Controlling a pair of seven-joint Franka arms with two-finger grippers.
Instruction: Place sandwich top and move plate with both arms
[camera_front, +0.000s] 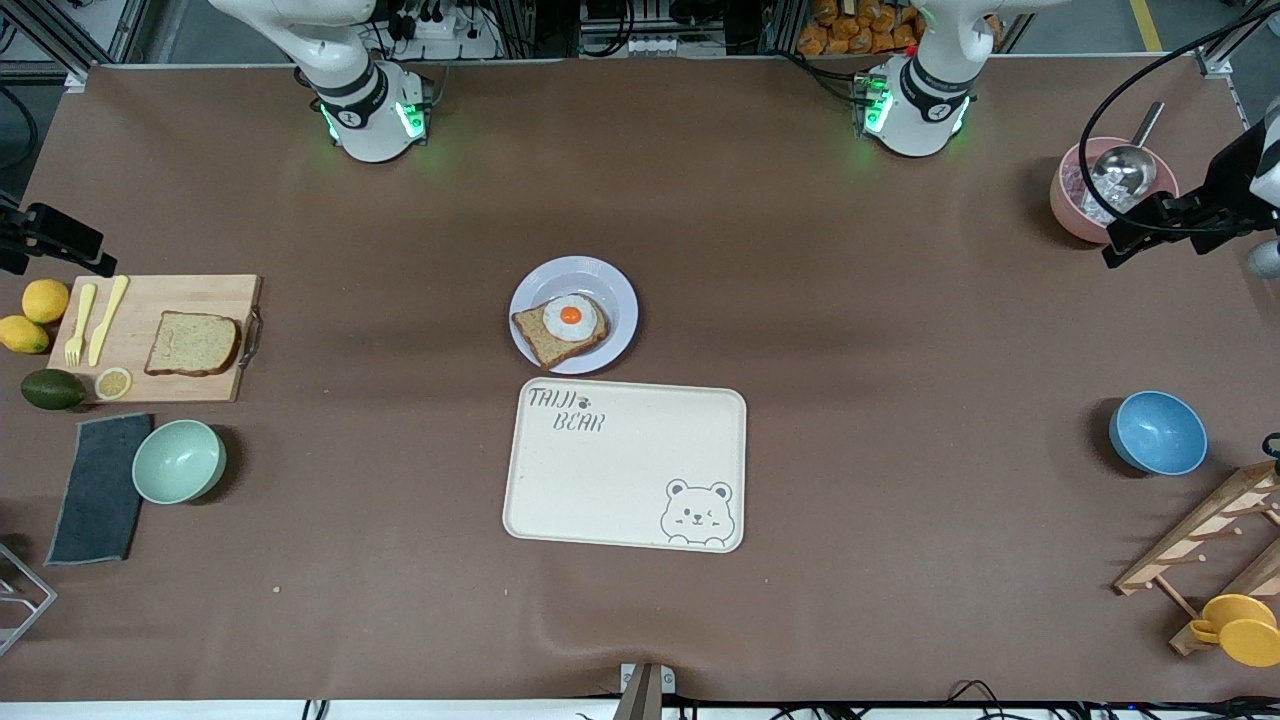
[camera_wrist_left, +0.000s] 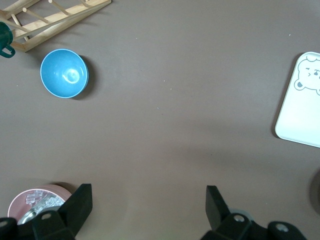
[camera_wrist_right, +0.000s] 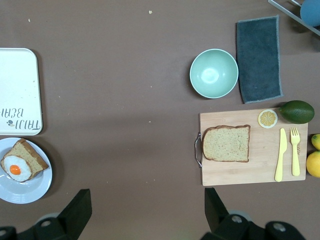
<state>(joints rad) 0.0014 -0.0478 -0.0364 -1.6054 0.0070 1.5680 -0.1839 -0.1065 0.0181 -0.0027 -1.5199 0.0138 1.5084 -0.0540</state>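
Cream tray (camera_front: 625, 465) lies nearest the camera, just nearer than the plate (camera_front: 610, 292) with egg-topped bread (camera_front: 560, 329). Sandwich top (camera_front: 193, 344) rests on the cutting board (camera_front: 140, 300) toward the right arm's end of the surface. Left gripper (camera_wrist_left: 149, 206) hangs by the pink bowl (camera_front: 1070, 205), right gripper (camera_wrist_right: 148, 210) near the board; fingers spread, holding nothing.

Plate (camera_front: 610, 290) with egg bread (camera_front: 562, 329) mid-table, tray (camera_front: 600, 480) at its 6 o'clock; sandwich top (camera_front: 193, 344) on cutting board (camera_front: 200, 290).
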